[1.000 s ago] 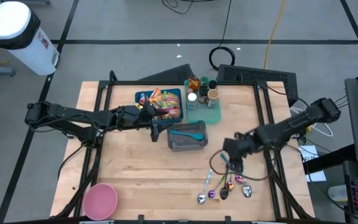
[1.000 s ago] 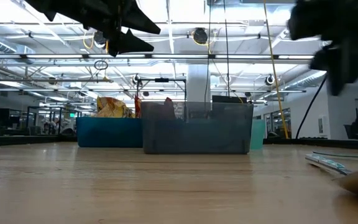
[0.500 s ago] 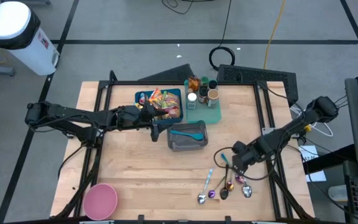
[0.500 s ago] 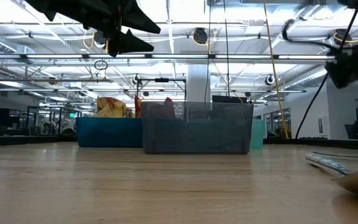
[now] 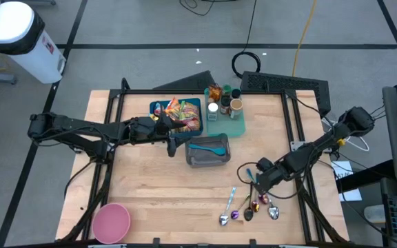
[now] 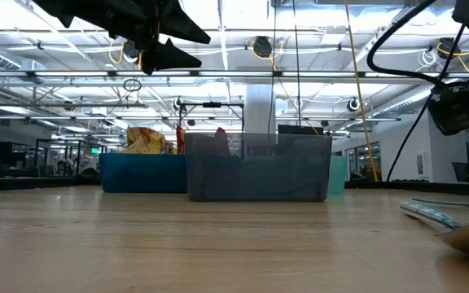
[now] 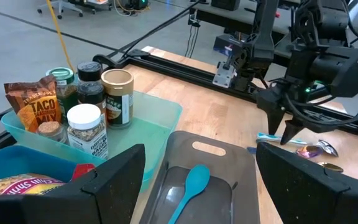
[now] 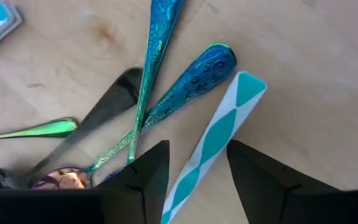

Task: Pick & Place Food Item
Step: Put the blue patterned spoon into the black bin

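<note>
A blue bin (image 5: 163, 109) of snack packets (image 5: 180, 112) and a teal tray (image 5: 234, 128) with jars and a taco packet (image 7: 35, 112) stand at the table's far middle. My left gripper (image 5: 173, 142) hangs open and empty above the table, beside the bin and a grey tray (image 5: 205, 160); it also shows in its wrist view (image 7: 197, 186). My right gripper (image 5: 253, 180) is open and low over a cluster of spoons (image 5: 250, 207). In its wrist view (image 8: 197, 186) its fingers stand either side of a white-and-teal patterned handle (image 8: 219, 134).
The grey tray holds a teal spoon (image 7: 188, 185). A pink bowl (image 5: 110, 222) sits at the near left corner. Blue, green and dark spoons (image 8: 166, 87) lie fanned on the wood beside the patterned handle. Black frame rails (image 5: 112, 131) run along both sides of the table.
My right arm has swung toward the table's near edge, bringing its gripper over the spoon cluster. My left arm has kept still.
</note>
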Tool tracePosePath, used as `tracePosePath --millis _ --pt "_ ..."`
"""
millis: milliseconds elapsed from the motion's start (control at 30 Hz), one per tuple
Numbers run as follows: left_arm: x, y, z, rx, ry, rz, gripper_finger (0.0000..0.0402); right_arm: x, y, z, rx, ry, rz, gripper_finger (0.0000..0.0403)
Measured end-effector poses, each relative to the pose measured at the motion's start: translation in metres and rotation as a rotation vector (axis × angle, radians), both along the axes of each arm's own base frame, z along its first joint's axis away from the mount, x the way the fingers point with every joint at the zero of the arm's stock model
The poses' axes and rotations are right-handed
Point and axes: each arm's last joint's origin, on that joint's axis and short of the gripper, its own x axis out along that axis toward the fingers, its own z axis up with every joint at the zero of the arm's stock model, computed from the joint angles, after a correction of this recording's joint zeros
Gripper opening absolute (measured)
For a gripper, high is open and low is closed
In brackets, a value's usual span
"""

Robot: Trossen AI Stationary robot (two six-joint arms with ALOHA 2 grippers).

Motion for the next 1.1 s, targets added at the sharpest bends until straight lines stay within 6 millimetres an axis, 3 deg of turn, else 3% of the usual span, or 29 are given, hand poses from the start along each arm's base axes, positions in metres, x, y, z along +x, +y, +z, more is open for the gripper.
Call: tracePosePath --millis 167,400,500,667,833,1100 --pt "0.000 0.000 0.000 0.000 0.000 0.000 0.0310 -0.003 -0.004 -0.009 -0.101 0.076 -0.015 0.0119" --pt "0.000 0.000 0.000 0.002 0.000 0.000 0.0310 -0.003 -0.004 -0.012 -0.126 0.090 -0.003 0.0028" --pt "0.000 0.000 0.000 0.005 0.001 -0.001 0.0310 -0.004 -0.004 -0.007 -0.113 0.056 0.015 0.0024" --pt "0.000 0.000 0.000 0.006 0.001 -0.002 0.0310 -0.006 -0.009 0.017 -0.156 -0.045 0.055 0.0024" --pt "0.000 0.000 0.000 0.006 0.001 -0.002 0.0310 0.002 -0.008 0.060 -0.175 -0.323 0.085 0.0024" --pt "0.000 0.000 0.000 0.005 0.002 -0.001 0.0310 0.017 -0.014 0.104 -0.390 -0.777 0.201 0.0024"
